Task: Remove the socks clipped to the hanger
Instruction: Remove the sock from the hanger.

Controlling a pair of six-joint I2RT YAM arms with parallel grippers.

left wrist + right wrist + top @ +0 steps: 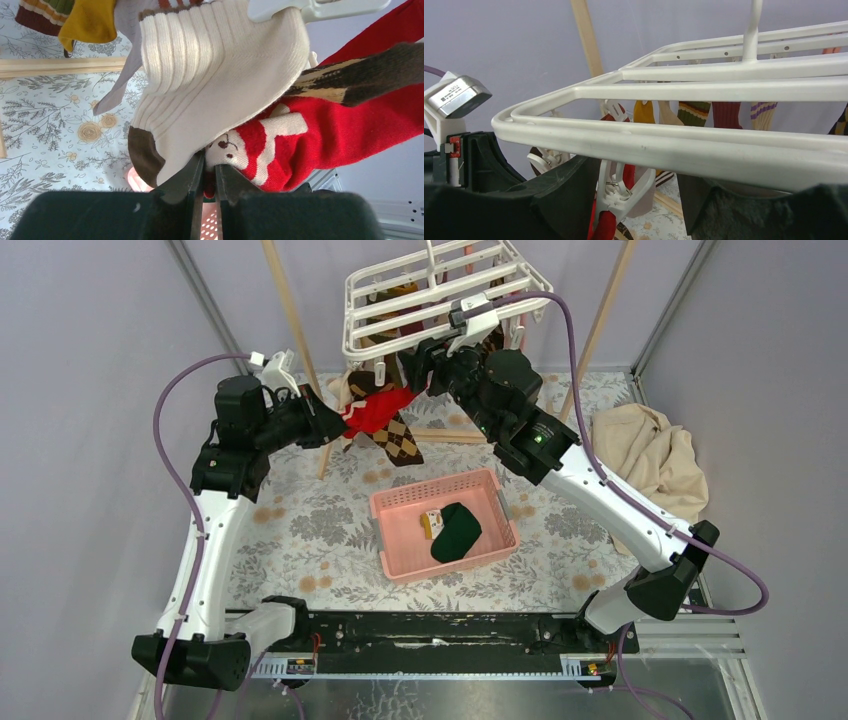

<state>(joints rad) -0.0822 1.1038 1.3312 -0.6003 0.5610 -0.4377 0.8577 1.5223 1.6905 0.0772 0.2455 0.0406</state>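
Hanger (704, 150): white plastic rectangular rack with rounded corners, crossbars and a central upright stem. It hangs above the far edge of the tabletop (300, 530), near the middle, between the posts of a wooden frame (285, 310). Small white clips dangle from its underside.

Socks on the hanger: several remain clipped.
- The red sock (350, 135) has a white figure with small dark eyes knitted in.
- The cream sock (215, 75) is ribbed, with brown patches at its lower end, and lies against the red one.
- The argyle sock (360, 72), brown and tan, crosses over the red one.
- A mustard sock (90, 20) and striped ones hang further along.

Left gripper (205, 175): the fingers are nearly closed and pinch the white-patterned end of the red sock. The top view shows that sock drawn out toward the left edge of the tabletop.

Right gripper (636, 172): it sits just beneath the near bar of the hanger, fingers part open either side of one clip (624, 192). That clip bites red fabric. A gap shows on one side (contact on the other side cannot be told).

Off the hanger: a dark green sock (458, 532) lies in a pink basket (400, 502) at the middle of the tabletop. A beige cloth (650, 455) is heaped at the right edge, toward the far corner.
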